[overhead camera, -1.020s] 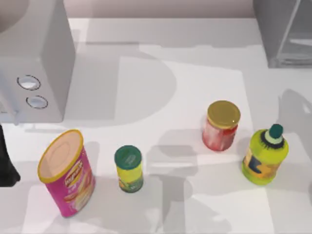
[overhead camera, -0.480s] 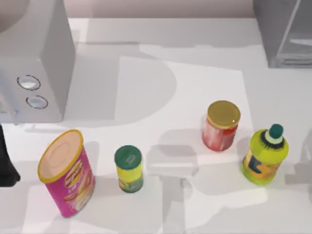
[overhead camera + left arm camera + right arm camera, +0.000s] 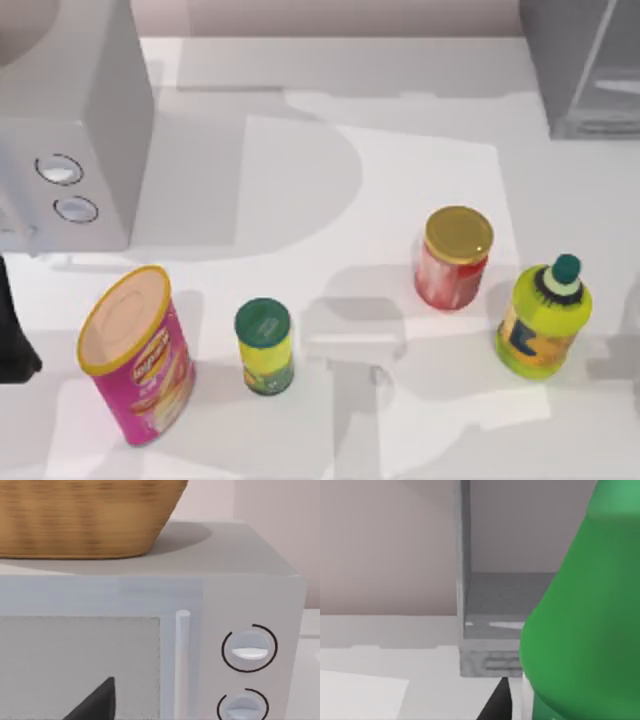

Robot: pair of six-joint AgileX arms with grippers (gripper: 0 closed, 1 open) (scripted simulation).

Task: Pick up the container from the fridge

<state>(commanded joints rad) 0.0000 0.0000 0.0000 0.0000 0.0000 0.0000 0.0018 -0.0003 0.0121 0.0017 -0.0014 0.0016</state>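
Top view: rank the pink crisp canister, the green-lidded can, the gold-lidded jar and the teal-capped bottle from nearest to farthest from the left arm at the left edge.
From the left arm:
1. Pink crisp canister, beside it.
2. Green-lidded can, left of centre.
3. Gold-lidded jar, right of centre.
4. Teal-capped bottle, far right.

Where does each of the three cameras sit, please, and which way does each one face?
Top view: above the table, looking down on microwave, fridge and groceries; the left arm shows at its left edge.
Left wrist view: faces the microwave front and the basket on it; a dark jaw tip shows.
Right wrist view: close to the green container, facing the fridge; a dark jaw tip shows.
Shared: microwave and fridge, each with the top view.
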